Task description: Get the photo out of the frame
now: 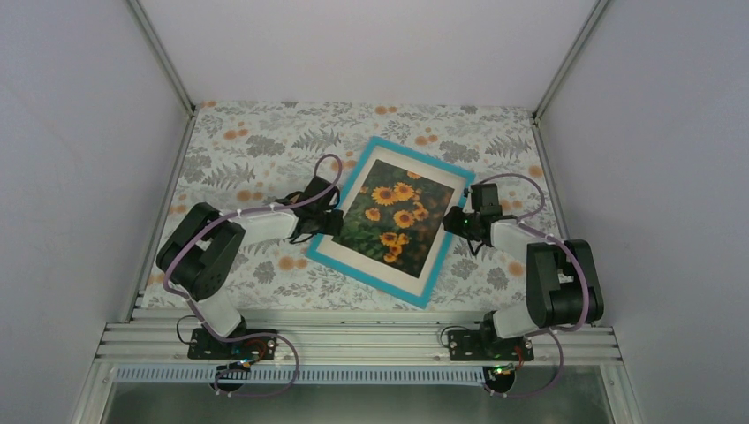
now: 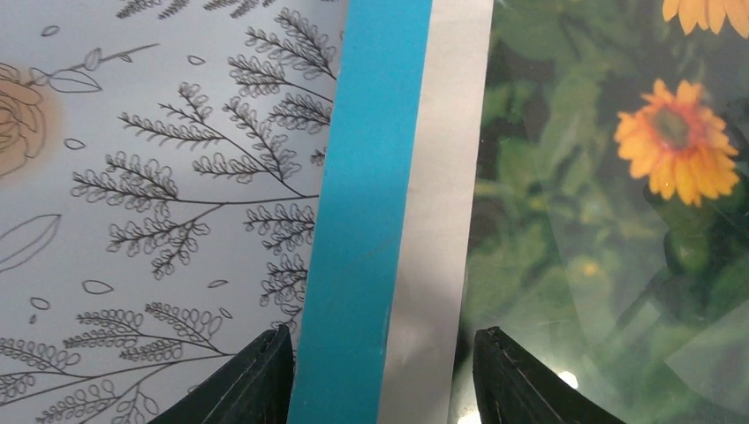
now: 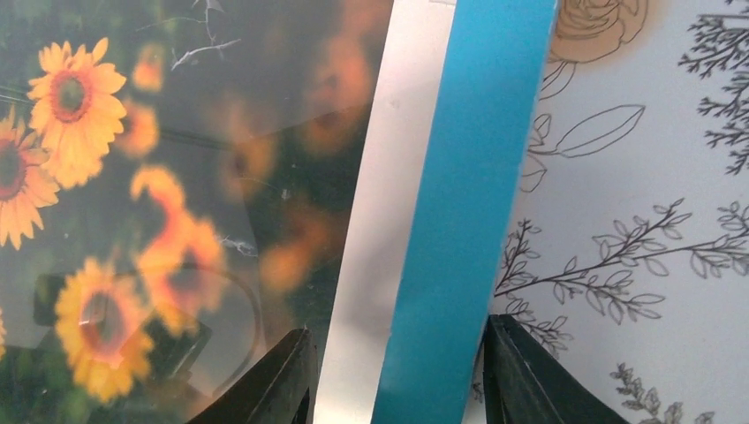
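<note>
Photo (image 1: 395, 216), one: sunflower print lying under glass behind one cream mat (image 2: 437, 221) in one turquoise frame (image 2: 362, 221), flat on the floral tabletop (image 1: 256, 150). Probably thin and crease-prone; the frame looks stiff with fragile glazing, best taken by opposite side rails. Two claws: left claw (image 2: 382, 353) and right claw (image 3: 399, 349), each spread astride a border, pinching nothing.

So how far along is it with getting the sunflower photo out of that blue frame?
Done: nothing is out; the photo sits face up in the frame, behind its pale mat. In hand: the left gripper and right gripper stand at opposite sides, jaws open astride the blue border. To do: opening the frame and lifting the photo free.
</note>
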